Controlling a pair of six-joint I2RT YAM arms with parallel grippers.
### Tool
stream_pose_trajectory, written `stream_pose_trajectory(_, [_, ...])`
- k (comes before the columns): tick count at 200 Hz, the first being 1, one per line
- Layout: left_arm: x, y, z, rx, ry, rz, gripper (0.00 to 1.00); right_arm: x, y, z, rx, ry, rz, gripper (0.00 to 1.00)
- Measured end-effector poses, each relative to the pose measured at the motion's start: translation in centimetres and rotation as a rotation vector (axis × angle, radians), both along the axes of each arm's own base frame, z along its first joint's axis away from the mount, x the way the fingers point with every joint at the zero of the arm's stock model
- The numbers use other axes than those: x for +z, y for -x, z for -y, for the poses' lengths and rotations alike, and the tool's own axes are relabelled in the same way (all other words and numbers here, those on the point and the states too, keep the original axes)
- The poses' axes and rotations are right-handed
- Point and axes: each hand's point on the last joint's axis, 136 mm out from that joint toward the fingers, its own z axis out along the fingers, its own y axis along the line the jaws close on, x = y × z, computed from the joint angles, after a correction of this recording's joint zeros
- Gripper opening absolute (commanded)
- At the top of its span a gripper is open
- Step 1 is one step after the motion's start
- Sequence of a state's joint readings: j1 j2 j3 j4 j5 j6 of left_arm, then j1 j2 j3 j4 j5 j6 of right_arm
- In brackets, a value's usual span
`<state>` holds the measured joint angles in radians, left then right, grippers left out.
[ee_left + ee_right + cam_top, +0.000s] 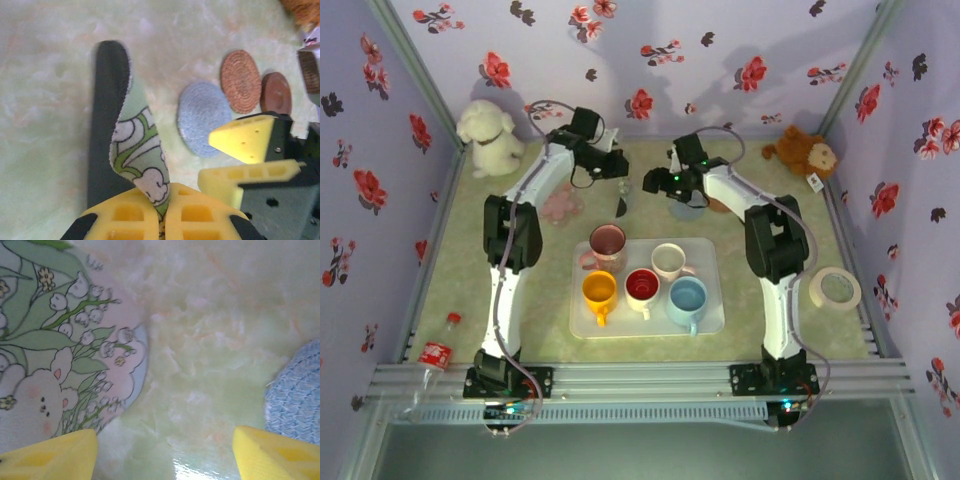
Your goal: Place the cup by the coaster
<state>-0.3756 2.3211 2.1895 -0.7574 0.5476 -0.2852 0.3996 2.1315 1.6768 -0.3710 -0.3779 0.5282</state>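
Pinching a floppy printed coaster point(135, 145), left gripper point(165, 212) clamps tight — right gripper point(165, 455) gapes empty above fuzzy mat point(210, 330).

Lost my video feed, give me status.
Left gripper shut on printed coaster. Right gripper open, empty, beside blue coaster. Five cups on tray, none gripped. Tray unobstructed.

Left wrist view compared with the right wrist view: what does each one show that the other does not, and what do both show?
Left wrist adds: the left claw shut on a bent printed coaster, plus a brown coaster and a wooden coaster. Right wrist adds: a bunny and white flowers on a printed coaster, probably the same one. Both: the blue coaster, the open right claw, the green table.
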Motion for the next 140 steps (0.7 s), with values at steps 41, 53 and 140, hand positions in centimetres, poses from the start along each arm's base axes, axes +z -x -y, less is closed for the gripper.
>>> stream_pose_trajectory(41, [3.9,0.3,1.5,-0.019,0.038,0.068,0.0,-0.3,-0.2,0.4,-0.05,-0.139,0.011,0.77])
stream_pose_trajectory(53, [4.7,0.4,2.1,-0.025,0.049,0.081,0.0,-0.5,-0.1,0.1,-0.053,-0.169,0.012,0.77])
stream_pose_trajectory(140, [8.4,0.9,3.3,-0.025,0.09,0.12,0.0,1.8,-1.3,-1.5,-0.1,-0.45,0.132,0.79])
